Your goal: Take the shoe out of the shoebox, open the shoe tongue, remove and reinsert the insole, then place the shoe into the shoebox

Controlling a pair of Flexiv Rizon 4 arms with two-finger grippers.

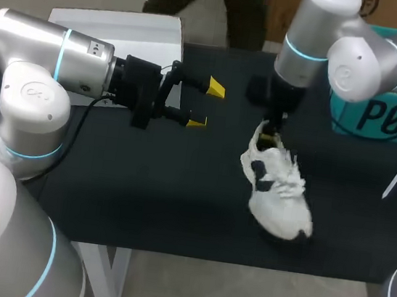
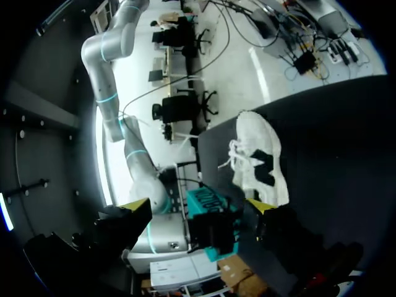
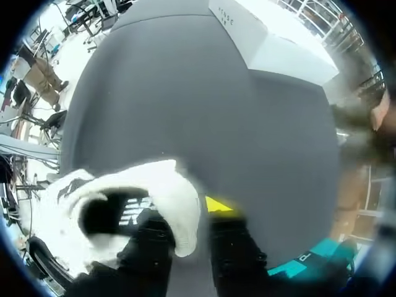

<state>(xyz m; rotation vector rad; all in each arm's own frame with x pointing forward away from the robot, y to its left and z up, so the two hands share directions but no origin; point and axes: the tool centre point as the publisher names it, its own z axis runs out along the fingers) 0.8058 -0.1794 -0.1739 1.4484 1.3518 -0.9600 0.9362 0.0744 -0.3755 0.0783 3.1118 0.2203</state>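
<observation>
Right gripper (image 1: 268, 133) was found clenched on the white shoe (image 1: 280, 196) at the heel collar, with one finger set inside the opening and one yellow-tipped finger (image 3: 219, 204) outside it. Heel was held up at the fingers and the toe was pointed down and away from them, at the black table (image 1: 142, 185); whether the toe touched it could not be told. Loose laces were seen over the tongue. That put the shoe out of the teal shoebox (image 1: 378, 117), which was placed near this gripper, on the side away from the other arm. Left gripper (image 1: 206, 105) was held released, fingers spread with nothing between them, above the table, with the shoe (image 2: 257, 158) ahead of it and well apart. Behind it, at the table's far edge, a white box (image 1: 127, 25) was noted.
</observation>
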